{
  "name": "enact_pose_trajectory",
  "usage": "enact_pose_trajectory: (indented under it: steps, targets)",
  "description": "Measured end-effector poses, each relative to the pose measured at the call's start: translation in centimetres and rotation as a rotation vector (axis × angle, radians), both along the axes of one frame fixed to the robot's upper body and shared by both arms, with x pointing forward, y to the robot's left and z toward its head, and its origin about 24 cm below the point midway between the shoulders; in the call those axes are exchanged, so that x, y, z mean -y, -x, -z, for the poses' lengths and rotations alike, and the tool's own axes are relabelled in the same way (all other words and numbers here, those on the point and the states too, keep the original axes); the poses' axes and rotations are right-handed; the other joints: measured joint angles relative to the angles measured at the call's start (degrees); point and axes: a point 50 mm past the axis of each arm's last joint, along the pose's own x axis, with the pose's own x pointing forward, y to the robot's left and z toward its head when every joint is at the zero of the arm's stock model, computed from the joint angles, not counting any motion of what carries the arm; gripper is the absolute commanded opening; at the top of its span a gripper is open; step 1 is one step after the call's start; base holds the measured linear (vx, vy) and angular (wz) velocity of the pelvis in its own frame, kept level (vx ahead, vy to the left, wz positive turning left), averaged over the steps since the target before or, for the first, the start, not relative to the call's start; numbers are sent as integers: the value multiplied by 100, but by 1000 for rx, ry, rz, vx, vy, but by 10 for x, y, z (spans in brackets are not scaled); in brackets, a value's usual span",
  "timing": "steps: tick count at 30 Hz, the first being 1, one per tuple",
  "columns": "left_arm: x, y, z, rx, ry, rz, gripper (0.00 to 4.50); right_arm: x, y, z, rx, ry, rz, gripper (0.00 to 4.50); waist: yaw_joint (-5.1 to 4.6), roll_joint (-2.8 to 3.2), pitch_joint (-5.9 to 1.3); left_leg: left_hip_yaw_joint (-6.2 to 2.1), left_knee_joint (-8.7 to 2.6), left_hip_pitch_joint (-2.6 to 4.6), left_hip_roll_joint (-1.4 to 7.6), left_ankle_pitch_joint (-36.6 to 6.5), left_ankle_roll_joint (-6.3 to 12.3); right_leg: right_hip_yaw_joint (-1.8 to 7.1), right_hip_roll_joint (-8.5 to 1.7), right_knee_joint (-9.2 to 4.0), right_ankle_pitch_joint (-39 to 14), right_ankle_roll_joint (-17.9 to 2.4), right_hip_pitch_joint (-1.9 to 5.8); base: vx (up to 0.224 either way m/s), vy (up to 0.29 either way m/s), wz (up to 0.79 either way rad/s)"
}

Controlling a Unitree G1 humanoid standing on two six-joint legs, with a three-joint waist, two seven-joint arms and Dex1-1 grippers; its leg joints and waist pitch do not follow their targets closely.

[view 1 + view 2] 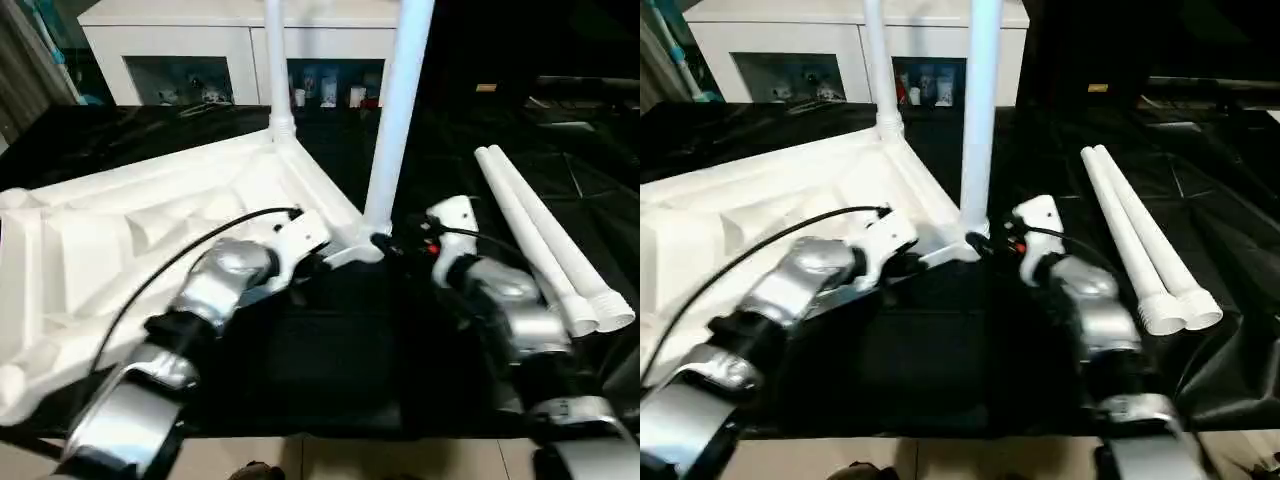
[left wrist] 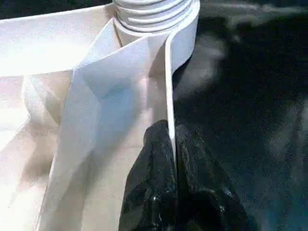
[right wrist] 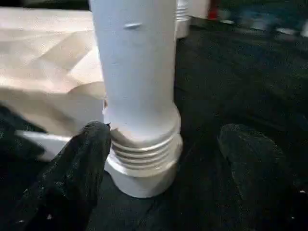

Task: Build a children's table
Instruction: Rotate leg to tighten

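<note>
The white table top (image 1: 120, 230) lies upside down on the black cover, ribs facing up. One leg (image 1: 275, 60) stands in the far corner socket. A second leg (image 1: 400, 110) stands upright at the near right corner. My left gripper (image 2: 169, 132) is shut on the top's thin rim (image 2: 168, 86) just below that corner socket (image 2: 154, 14). My right gripper (image 3: 168, 132) is open around the second leg's threaded base (image 3: 144, 144); one finger (image 3: 86, 154) touches the collar and the other (image 3: 250, 159) stands apart. Two loose legs (image 1: 545, 235) lie side by side to the right.
A white cabinet (image 1: 180, 50) with glass-fronted compartments stands behind the work surface. The black cover (image 1: 340, 360) reaches to the front edge, with pale floor below it. Dark folds of cover rise at the far right (image 1: 1230, 120).
</note>
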Motion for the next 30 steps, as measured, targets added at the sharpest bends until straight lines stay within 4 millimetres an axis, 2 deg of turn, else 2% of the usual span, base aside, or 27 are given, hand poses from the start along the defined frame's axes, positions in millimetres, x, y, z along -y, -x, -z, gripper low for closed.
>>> enact_pose_trajectory:
  steps: [4, 9, 19, 26, 29, 30]
  targets:
    - [-2, 5, 0, -13, 0, 53, 0, -5, 6, 1, -22, 5, -105, 390, 18, -1, 1, 0, 0, -1, 0, 0, 0, 1, 0, 0, 0, 0, 0, 0, 0, 0]
    - [-2, 11, 0, -37, 5, 112, 0, -8, 13, 3, -56, 7, -202, 390, 142, -2, 1, 1, 2, -1, 0, 0, 0, 1, 0, 0, 0, -1, 0, 0, 0, 0]
    - [-4, 15, 0, -49, 5, 136, 0, -9, 14, 1, -54, 40, -259, 390, 148, -11, 5, 1, 1, 0, 0, 0, 0, 2, 0, 1, 0, 0, 0, 0, 0, 0]
    - [-4, 17, 0, -59, 9, 143, 0, -8, 14, 1, -56, 40, -258, 313, 149, -12, 5, 1, 2, 0, 0, 0, 0, 1, -1, 1, 0, -1, 0, 0, 0, 0]
    - [-5, 17, 0, -62, 9, 146, 0, -8, 14, 2, -60, 38, -257, 304, 149, -12, 5, 1, 4, 0, 0, 0, 0, 2, 0, 3, 0, -1, 1, 0, 0, 0]
    - [-5, 18, 0, -62, 10, 147, 0, -9, 14, 2, -60, 37, -257, 282, 149, -13, 4, 1, 4, 0, 0, 0, 0, 2, 0, 4, 0, -1, 1, 0, 0, 0]
